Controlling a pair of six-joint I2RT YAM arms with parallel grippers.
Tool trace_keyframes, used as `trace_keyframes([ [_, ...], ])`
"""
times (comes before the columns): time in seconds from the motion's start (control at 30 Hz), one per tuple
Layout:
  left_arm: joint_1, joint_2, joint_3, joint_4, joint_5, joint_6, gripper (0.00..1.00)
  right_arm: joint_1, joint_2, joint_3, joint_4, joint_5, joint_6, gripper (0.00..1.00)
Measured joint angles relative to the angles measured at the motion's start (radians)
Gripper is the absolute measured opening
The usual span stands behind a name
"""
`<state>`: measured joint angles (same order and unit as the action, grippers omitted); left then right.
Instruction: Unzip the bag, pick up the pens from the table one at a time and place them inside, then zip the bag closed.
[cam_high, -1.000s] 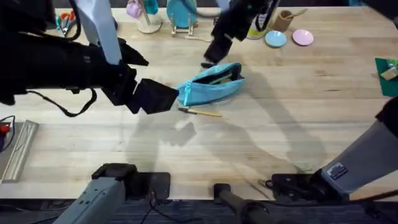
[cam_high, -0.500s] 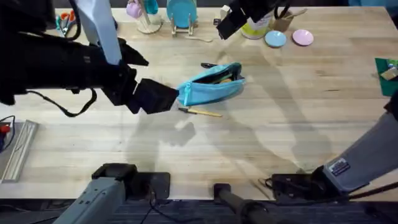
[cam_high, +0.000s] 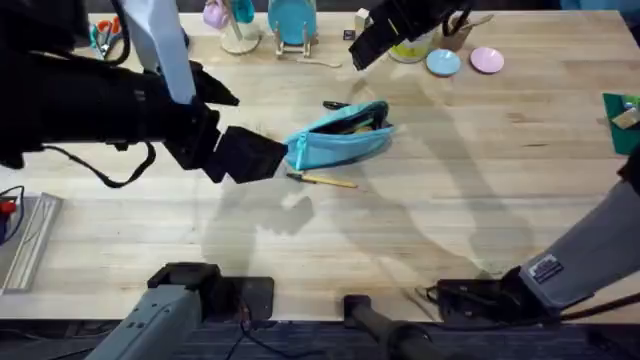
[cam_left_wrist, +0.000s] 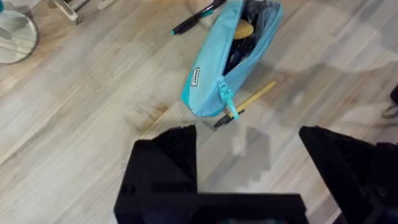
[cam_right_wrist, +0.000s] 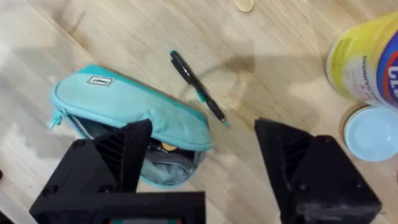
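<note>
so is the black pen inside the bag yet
No, the black pen lies on the table beside the open bag.

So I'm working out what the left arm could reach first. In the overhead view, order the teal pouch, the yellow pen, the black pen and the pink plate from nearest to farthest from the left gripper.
From the left gripper:
1. Teal pouch, its zipper end just beside the fingers; the yellow pen, lying in front of the pouch, is too close to call against it.
2. Black pen, behind the pouch.
3. Pink plate, far back right.

The bag (cam_right_wrist: 134, 121) is partly hidden behind the right jaws in the right wrist view.
</note>
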<state>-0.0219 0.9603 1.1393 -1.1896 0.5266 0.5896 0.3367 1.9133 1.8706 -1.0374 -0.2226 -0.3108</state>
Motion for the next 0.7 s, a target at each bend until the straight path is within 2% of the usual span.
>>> trace_keyframes([
  [0.23,0.0,0.0,0.0,0.0,0.0,0.0,0.993,0.0,0.038,0.0,0.021,0.0,0.036,0.995],
  [0.7,0.0,0.0,0.0,0.0,0.0,0.0,0.993,0.004,0.204,0.0,0.047,-0.002,0.251,0.997],
])
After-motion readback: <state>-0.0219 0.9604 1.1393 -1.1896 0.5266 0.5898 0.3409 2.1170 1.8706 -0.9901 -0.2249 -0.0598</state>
